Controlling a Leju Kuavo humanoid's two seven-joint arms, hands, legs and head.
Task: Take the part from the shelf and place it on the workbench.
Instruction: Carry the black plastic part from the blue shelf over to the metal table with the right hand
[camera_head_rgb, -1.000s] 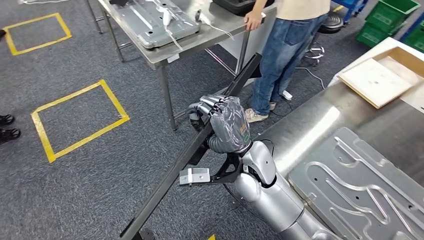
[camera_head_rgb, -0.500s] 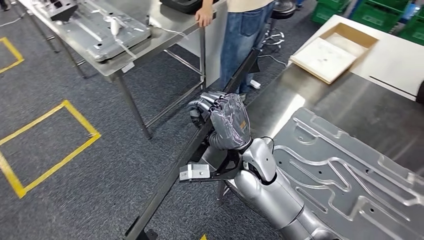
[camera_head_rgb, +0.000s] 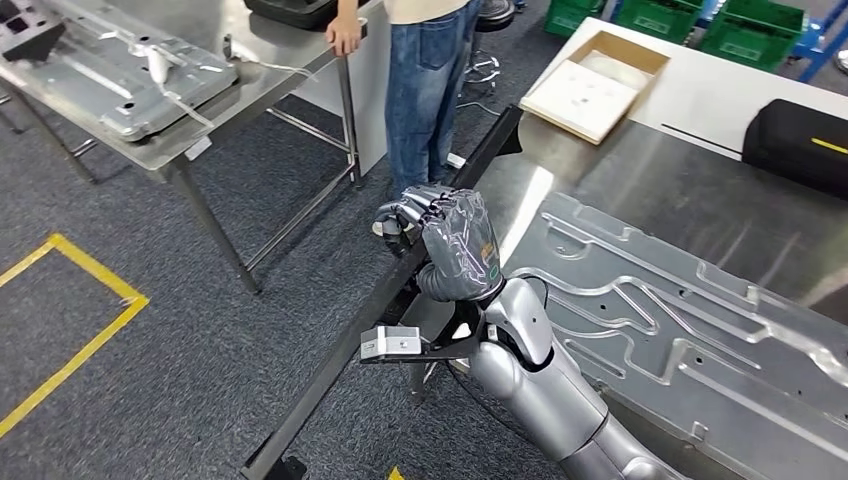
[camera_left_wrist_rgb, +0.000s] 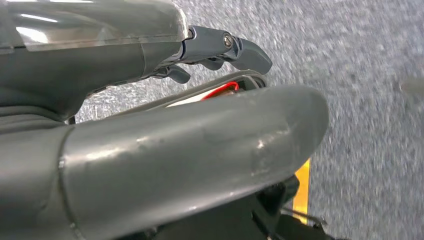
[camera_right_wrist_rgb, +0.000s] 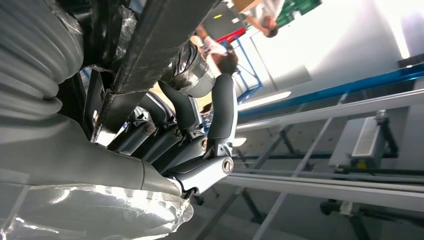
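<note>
The long black part (camera_head_rgb: 400, 275) ran out of the head view at its lower end. The right hand (camera_head_rgb: 440, 240) covered its middle. The person (camera_head_rgb: 425, 70) was cut off above the waist.

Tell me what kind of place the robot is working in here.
Most likely a factory or workshop floor: steel workbenches carrying stamped metal panels, yellow floor markings taped on grey carpet, and green parts bins at the back.

Evenly bright; glare streak on steel workbench (camera_head_rgb: 640, 190); motion-blurred carpet (camera_left_wrist_rgb: 370, 100); blown-out ceiling light in right wrist view.
</note>
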